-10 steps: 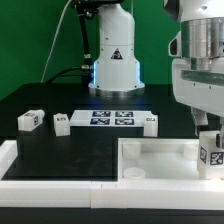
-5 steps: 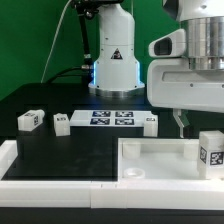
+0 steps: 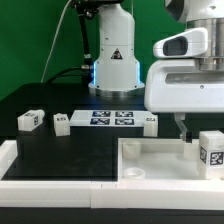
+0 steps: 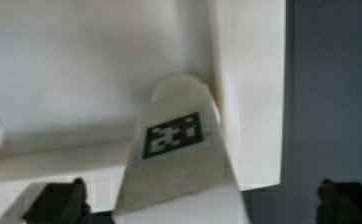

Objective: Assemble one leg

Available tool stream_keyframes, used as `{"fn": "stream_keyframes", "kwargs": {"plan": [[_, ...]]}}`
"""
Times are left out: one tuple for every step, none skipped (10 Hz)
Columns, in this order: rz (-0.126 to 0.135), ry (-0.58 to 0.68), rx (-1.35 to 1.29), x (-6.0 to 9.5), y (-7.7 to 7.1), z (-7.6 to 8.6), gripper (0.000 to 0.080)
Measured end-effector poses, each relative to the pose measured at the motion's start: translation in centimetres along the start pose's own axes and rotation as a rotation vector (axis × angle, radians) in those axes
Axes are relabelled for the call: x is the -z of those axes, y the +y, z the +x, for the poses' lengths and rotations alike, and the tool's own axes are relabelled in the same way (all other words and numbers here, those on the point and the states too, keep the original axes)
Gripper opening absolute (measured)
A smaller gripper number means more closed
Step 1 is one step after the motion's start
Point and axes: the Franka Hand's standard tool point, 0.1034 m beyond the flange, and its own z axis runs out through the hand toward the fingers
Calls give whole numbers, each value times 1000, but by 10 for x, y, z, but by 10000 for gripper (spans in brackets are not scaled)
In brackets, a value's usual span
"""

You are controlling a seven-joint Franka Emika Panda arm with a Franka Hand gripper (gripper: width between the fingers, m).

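One leg (image 3: 210, 152), a small white block with a tag on its face, stands upright at the near right corner of the white tabletop (image 3: 160, 160), at the exterior view's right. My gripper (image 3: 186, 127) is over it, fingers on either side of its top, open and empty. In the wrist view the leg (image 4: 174, 140) shows its tag and rises between my two dark fingertips (image 4: 57, 200), against the tabletop's wall (image 4: 89, 80). My gripper (image 4: 203, 205) does not touch it.
Three more legs lie on the black table: one at the left (image 3: 30, 120), one beside it (image 3: 62, 123), one right of the marker board (image 3: 150, 122). The marker board (image 3: 112, 118) lies in the middle. The robot base (image 3: 113, 60) stands behind.
My gripper has let go of the leg at the right and turned about it, staying low. The leg stays standing on the tabletop's corner.
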Motion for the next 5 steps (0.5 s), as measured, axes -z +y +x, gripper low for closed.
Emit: {"fn": "stream_keyframes", "kwargs": {"plan": [[-6,1,91,0,2,1,649],[-10,4,184,0,5,2,649],[-11,3,188,0,5,2,649],[-11,3,187,0,5,2,531],[-11,3,186,0,5,2,397]]}}
